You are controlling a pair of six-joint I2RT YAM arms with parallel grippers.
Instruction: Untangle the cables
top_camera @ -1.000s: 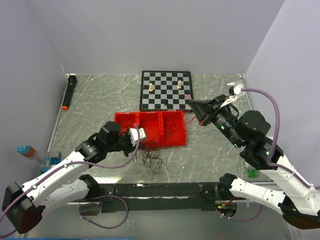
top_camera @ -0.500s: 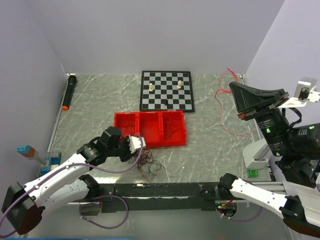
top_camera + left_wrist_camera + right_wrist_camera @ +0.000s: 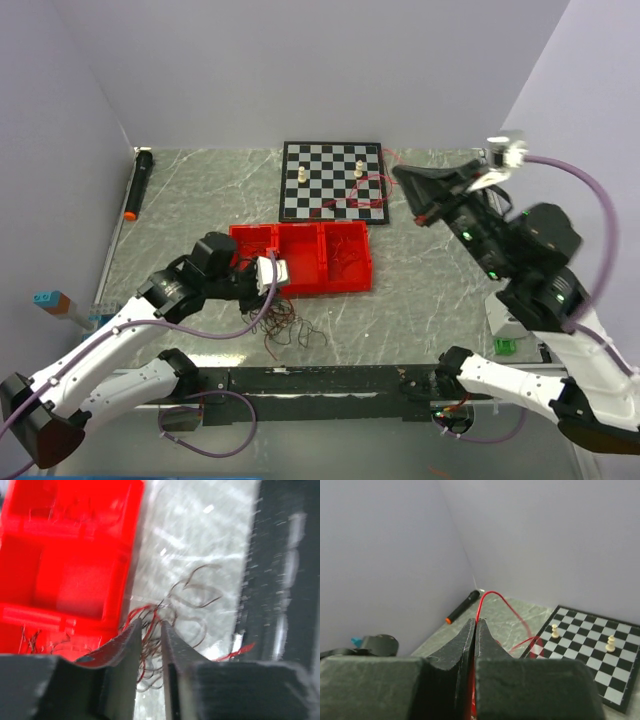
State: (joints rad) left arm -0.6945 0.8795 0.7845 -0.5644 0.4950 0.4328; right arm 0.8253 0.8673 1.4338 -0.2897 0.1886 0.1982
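The cables (image 3: pixel 290 325) lay in a loose tangle near the near edge of the desk (image 3: pixel 420 300), just in front of the red tray (image 3: pixel 250 240). The left tool (image 3: pixel 150 628) stood slightly open over them, with red and dark strands running through the gap. The right tool (image 3: pixel 475 622), raised toward the far right corner, was pinched shut on one red wire (image 3: pixel 492 597) that looped down across the chessboard (image 3: pixel 330 180)

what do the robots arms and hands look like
The left arm and the right arm have white curved links with black cylindrical joints, and a lilac-purple hose loops along each. The left hand and the right hand each have two matte black fingers tapering to thin tips. A pale camera block sits at the right wrist.
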